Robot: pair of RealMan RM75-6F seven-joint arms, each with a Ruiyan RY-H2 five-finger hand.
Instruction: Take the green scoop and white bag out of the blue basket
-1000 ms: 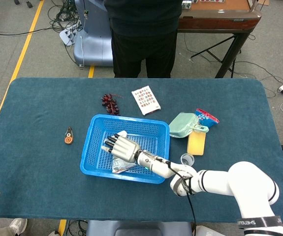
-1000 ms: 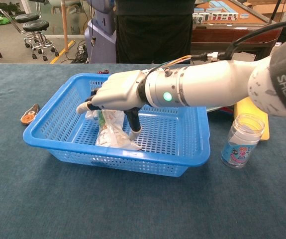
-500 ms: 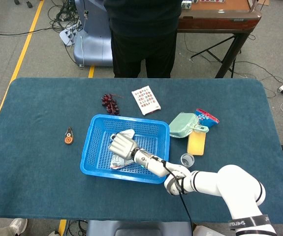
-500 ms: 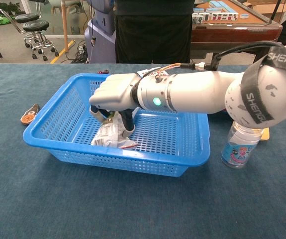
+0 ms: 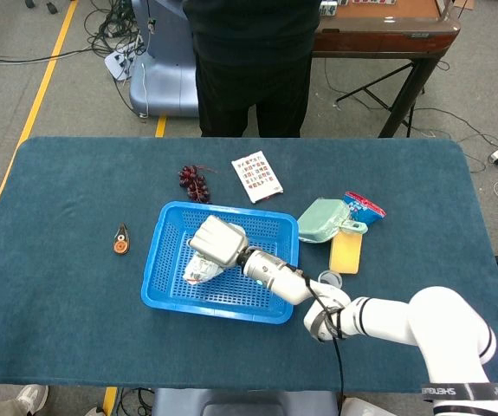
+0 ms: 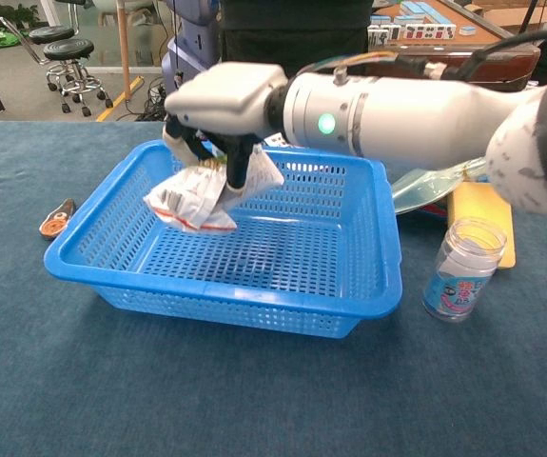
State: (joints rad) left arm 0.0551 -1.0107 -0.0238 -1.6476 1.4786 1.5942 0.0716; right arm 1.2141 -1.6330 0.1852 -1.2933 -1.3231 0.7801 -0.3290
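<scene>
Now the right hand (image 6: 224, 105) has closed on the white bag (image 6: 197, 195) and lifted it off the floor of the blue basket (image 6: 254, 295) (a second ago it lay there); next it must clear the rim.

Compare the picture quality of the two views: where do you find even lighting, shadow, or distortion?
Head view: even, soft overhead light and only faint shadow around the blue basket. Chest view: the right robot hand holding the white bag looms large with close-up distortion, slightly blurred by motion, its green indicator light glowing; background slightly soft.
</scene>
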